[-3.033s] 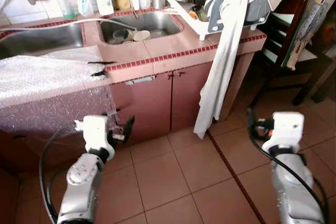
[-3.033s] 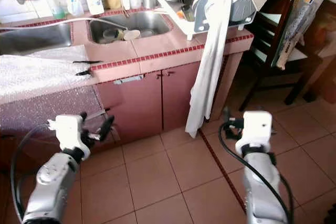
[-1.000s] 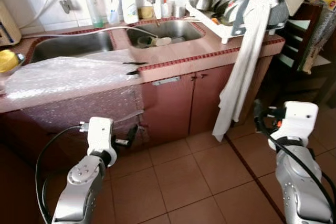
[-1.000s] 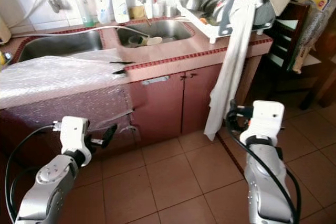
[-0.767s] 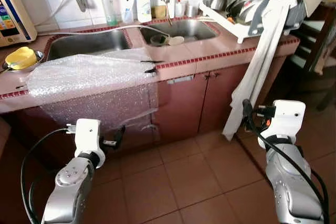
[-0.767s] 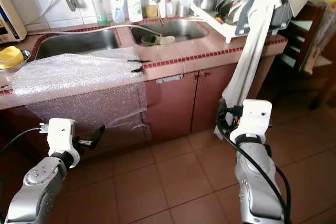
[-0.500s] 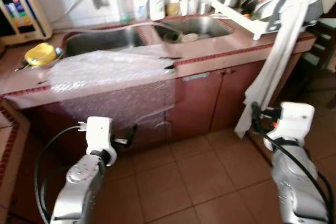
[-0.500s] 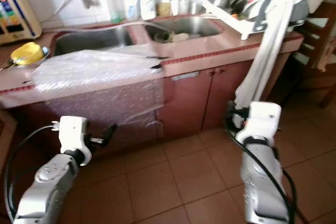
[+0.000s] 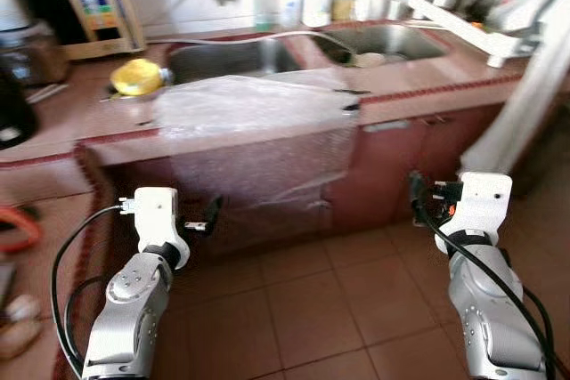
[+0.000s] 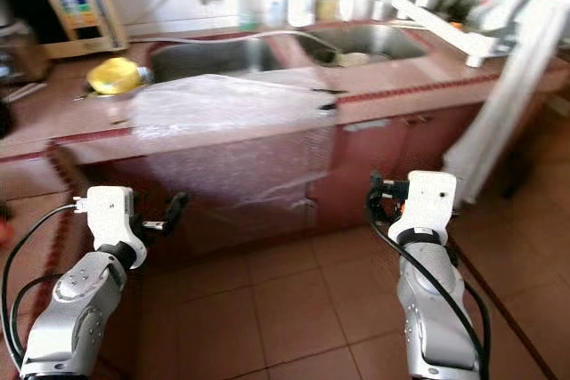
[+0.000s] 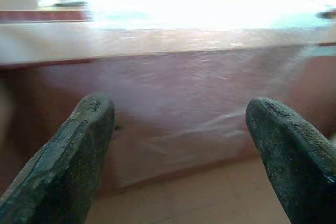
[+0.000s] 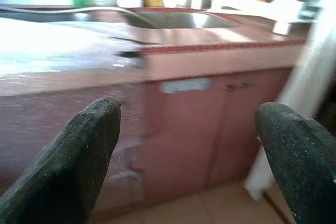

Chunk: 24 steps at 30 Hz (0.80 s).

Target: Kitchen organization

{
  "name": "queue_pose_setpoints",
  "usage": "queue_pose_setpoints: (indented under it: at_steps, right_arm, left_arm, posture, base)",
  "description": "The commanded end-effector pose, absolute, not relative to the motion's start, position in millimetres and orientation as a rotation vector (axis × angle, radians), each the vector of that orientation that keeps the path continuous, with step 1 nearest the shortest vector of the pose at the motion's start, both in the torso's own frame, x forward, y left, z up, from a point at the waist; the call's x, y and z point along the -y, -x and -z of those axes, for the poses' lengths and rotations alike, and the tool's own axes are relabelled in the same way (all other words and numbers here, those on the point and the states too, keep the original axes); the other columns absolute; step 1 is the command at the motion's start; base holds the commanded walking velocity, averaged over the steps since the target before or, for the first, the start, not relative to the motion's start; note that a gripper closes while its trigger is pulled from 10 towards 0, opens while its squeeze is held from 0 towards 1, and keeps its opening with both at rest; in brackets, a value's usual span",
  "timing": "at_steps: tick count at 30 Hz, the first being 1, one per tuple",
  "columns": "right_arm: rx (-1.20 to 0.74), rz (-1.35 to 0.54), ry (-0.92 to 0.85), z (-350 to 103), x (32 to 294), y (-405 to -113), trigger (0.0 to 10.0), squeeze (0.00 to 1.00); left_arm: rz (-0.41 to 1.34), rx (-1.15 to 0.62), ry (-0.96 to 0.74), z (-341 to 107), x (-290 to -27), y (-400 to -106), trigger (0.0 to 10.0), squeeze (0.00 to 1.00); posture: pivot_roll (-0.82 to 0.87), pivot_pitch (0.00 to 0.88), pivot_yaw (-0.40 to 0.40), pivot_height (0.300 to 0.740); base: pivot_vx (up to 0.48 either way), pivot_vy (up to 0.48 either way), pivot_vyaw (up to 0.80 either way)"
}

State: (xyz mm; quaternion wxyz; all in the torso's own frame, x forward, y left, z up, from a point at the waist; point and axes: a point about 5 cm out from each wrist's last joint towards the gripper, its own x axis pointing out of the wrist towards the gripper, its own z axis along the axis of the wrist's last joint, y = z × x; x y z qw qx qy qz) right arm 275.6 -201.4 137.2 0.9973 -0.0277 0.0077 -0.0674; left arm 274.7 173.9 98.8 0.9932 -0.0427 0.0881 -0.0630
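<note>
Left gripper (image 11: 181, 156): held low in front of the counter, fingers spread wide apart, nothing pinched between them.
Right gripper (image 12: 191, 156): also held low, fingers wide apart, nothing carried.
Bubble wrap (image 9: 249, 117): a clear sheet draped over the counter top, with its front edge hung down over the cabinet face. It's seen straight ahead between the left jaws, and ahead and off to the left of the right jaws.
Counter (image 9: 419, 95): pinkish-red tile, well above and beyond both sets of jaws; the picture is smeared a bit by motion.
Cabinet doors (image 12: 210, 124): framed right between the right jaws, closed, not touched.
Double sink (image 9: 236, 55): two steel basins set behind the wrap, far past the jaws; a hose is laid across them.
Yellow item (image 9: 135, 77): parked on the counter left of the sink, up beyond the left jaws. What it is can't be told.
White cloth (image 10: 499, 113): hung down off the counter's right end, out to the right of the right jaws.
Floor (image 9: 338, 309): reddish tiles, under both arms.
</note>
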Motion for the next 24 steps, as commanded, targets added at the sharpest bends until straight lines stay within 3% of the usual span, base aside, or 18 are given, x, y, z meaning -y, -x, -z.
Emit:
queue_pose_setpoints:
  at_steps: [1, 16, 24]
  right_arm:
    - [0.003, 0.14, 0.064, -141.9, 202.2, -277.6, 10.0, 0.0]
    - [0.015, 0.12, 0.065, -144.0, 200.4, -282.6, 10.0, 0.0]
    - [0.042, 0.099, 0.068, -147.9, 196.4, -282.4, 10.0, 0.0]
  left_arm:
    - [0.106, -0.162, 0.061, -102.1, -174.1, -275.1, 10.0, 0.0]
    - [0.129, -0.164, 0.083, -100.2, -168.6, -278.2, 10.0, 0.0]
    - [0.191, -0.146, 0.085, -102.3, -160.0, -281.7, 10.0, 0.0]
  posture:
    - [0.0, 0.0, 0.038, 0.74]
    - [0.01, 0.0, 0.024, 0.74]
    - [0.0, 0.0, 0.024, 0.74]
  base:
    - [0.0, 0.0, 0.8]
    - [0.0, 0.0, 0.8]
    - [0.0, 0.0, 0.16]
